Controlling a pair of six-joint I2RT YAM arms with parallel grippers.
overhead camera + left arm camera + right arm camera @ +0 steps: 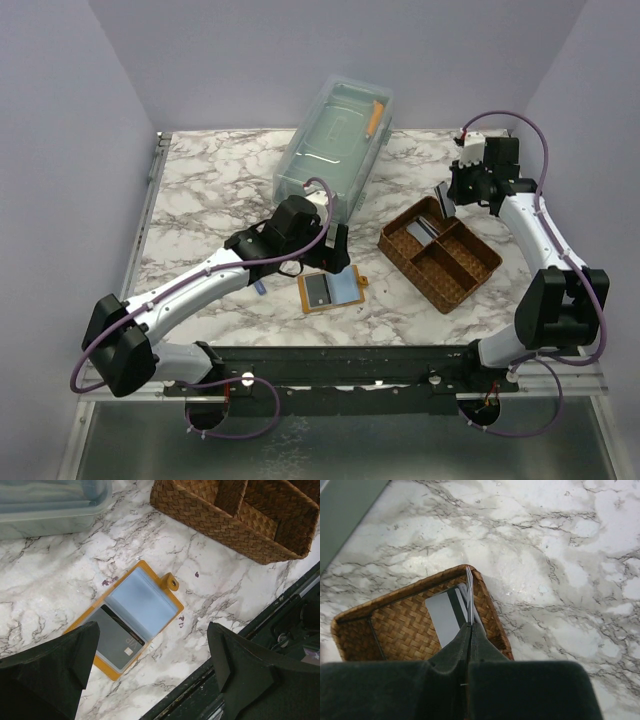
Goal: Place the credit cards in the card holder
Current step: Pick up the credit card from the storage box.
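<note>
The orange-tan card holder (330, 291) (131, 617) lies open on the marble near the front edge. A grey credit card (117, 640) sits in its left pocket, beside a light-blue panel (142, 602). My left gripper (335, 250) (152, 650) hovers well above it, open and holding nothing. My right gripper (447, 200) (470, 627) is shut on a thin credit card (468, 592), seen edge-on, above the back corner of the woven tray. Another grey card with a dark stripe (444, 617) (415, 228) lies in that tray compartment.
The brown woven divided tray (455, 285) (492, 612) (200, 510) stands right of the card holder. A clear plastic lidded box (335, 140) (50, 500) sits at the back centre, just behind the left arm. The black front rail (280, 610) runs close to the card holder.
</note>
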